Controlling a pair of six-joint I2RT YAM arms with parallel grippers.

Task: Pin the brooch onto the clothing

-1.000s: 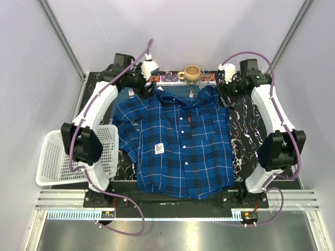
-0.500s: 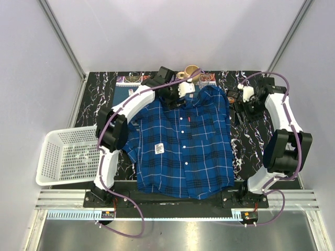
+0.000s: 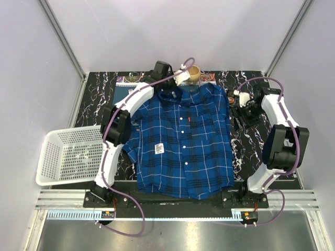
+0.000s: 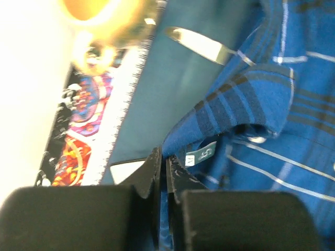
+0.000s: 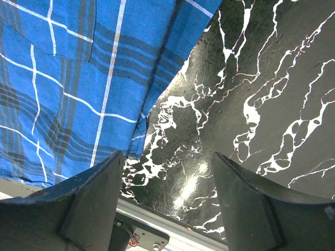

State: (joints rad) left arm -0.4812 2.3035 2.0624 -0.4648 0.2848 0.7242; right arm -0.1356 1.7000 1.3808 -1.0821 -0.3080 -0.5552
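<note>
The clothing point(image 3: 183, 141), a blue and navy plaid shirt, lies flat in the middle of the table with its collar at the far side. My left gripper point(image 3: 172, 93) is at the collar's left end. In the left wrist view its fingers point(image 4: 163, 157) are pressed together on a fold of blue shirt cloth point(image 4: 251, 94) beside the neck label point(image 4: 201, 153). My right gripper point(image 3: 239, 114) hovers open over bare black marble point(image 5: 235, 104), just off the shirt's right edge point(image 5: 63, 78); its jaws point(image 5: 167, 157) hold nothing. I cannot make out the brooch in any view.
A white basket point(image 3: 68, 157) sits at the table's left edge. A tan cup point(image 3: 192, 73) and a patterned mat point(image 3: 131, 79) stand behind the collar. The cup point(image 4: 104, 21) is close ahead of the left fingers. A white paper tag point(image 3: 159, 149) lies on the shirt front.
The left arm stayed near the collar and closed on the cloth. The right arm moved out from the shirt's far right shoulder over the bare marble.
</note>
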